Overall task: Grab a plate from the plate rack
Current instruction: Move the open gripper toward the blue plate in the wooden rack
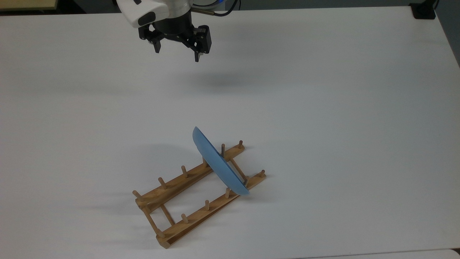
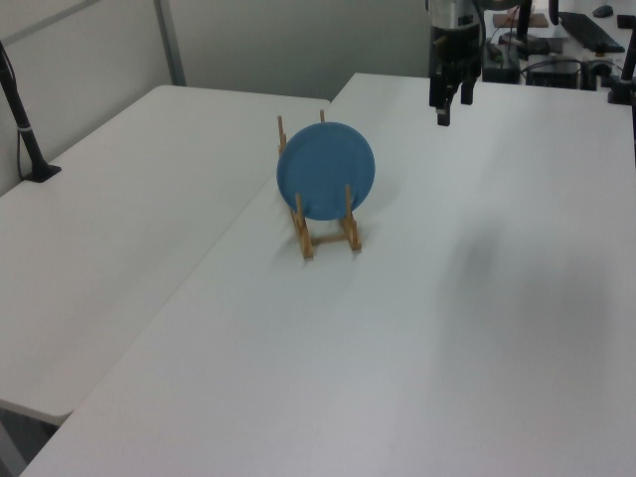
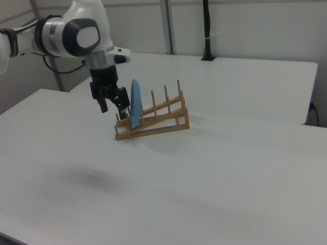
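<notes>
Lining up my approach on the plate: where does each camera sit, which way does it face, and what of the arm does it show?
Top view: high above, angled down on the white table; plate on edge in the plate rack; open gripper at top.
Left view: off the rack's end, facing the plate's round face; gripper beyond.
Right view: raised, angled down from the side; plate edge-on, rack lengthwise, gripper and forearm on the right view's left.
All three share plate, rack and gripper.
</notes>
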